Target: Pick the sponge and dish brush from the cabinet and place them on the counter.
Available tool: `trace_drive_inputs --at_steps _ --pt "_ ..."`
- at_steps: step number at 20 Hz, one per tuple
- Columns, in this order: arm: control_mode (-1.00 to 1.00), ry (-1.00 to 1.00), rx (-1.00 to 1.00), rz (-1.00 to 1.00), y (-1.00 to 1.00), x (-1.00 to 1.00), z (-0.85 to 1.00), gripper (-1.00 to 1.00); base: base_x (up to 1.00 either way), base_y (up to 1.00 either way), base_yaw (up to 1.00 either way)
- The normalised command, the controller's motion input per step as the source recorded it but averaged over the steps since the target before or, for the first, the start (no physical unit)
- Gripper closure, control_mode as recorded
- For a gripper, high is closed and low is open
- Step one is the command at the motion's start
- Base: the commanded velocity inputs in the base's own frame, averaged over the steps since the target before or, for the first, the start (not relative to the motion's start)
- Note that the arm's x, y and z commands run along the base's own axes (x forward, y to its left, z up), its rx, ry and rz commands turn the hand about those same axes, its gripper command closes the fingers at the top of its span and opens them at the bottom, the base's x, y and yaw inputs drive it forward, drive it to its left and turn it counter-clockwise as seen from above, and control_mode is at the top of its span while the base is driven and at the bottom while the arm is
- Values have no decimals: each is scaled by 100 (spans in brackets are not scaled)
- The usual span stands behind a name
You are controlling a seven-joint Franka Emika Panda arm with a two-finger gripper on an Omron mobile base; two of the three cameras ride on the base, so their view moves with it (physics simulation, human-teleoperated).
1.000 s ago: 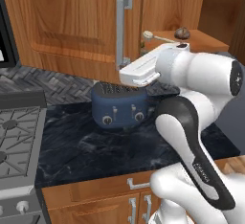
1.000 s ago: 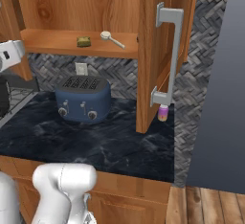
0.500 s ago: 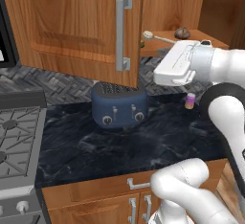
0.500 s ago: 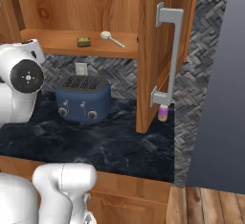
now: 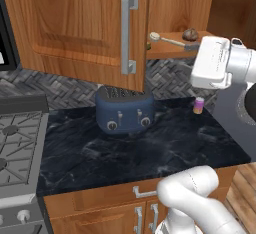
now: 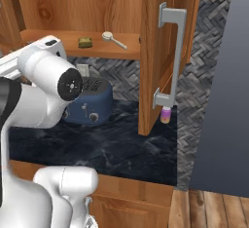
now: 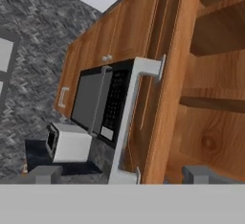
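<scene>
Hand [image 7: 119,175] stands wide open and empty, at cabinet height and looking along the edge of the open cabinet door [image 7: 162,98].

Risk: from this pose a swing toward the shelf [image 6: 73,47] may clip that door edge or its handle [image 7: 129,122].

Sponge [image 6: 85,42] and dish brush [image 6: 113,39] lie near each other on the shelf, apart.

The surface [image 5: 150,148] offers open room right of the toaster [image 5: 125,110]; a small jar [image 5: 199,105] stands near the wall.
</scene>
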Motion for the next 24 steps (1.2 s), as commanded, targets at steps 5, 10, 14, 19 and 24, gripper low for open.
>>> trace_drive_inputs --at_steps 5,10,14,19,24 --pt "-100 -9 2 1 -28 19 0 -100 0 0 0" --pt "-100 0 0 0 -15 48 0 -100 0 0 0" --pt "-100 2 0 0 -3 52 0 -100 0 0 0" --pt "-100 1 0 0 0 46 0 -100 0 0 0" --pt "-100 2 0 2 10 38 -3 -100 0 0 0"
